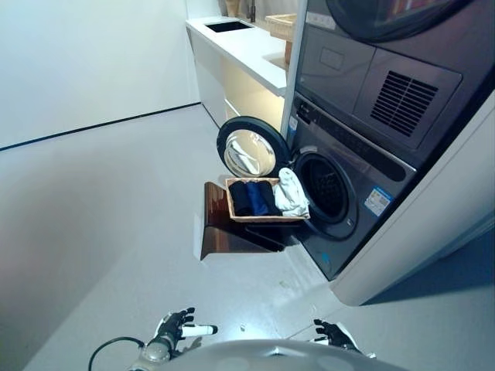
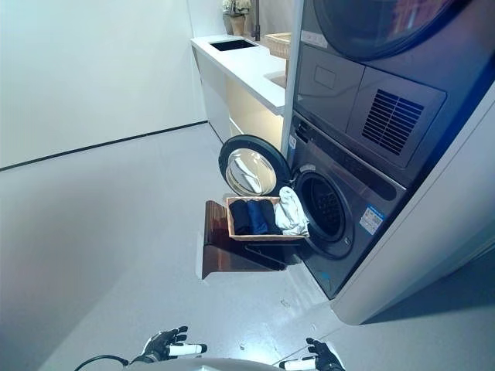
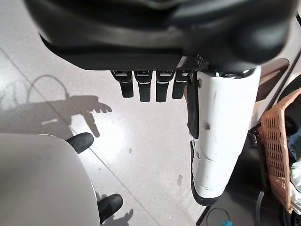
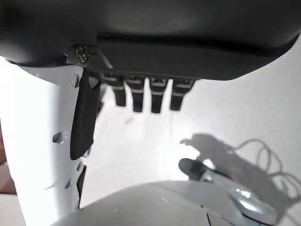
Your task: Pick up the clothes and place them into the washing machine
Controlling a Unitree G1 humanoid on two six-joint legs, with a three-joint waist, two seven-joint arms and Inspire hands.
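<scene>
Upper machine (image 1: 387, 46) cut off at top edge, drum inside washing machine (image 1: 329, 189) dark, contents unreadable

Navy and white clothes (image 1: 267, 196), tan woven basket (image 1: 232, 202), dark grey washing machine (image 1: 363, 182)

A pale grey floor (image 1: 116, 224) runs to a plain white wall (image 1: 85, 62) edged by a dark baseboard line (image 1: 93, 124). Far ahead of each robot hand, a white worktop (image 1: 247, 50) with a dark recessed sink (image 1: 228, 25) runs along the wall, warm light glowing beneath its overhang. A white cabinet panel (image 1: 433, 224) rises ahead, on the right robot hand's side.
</scene>
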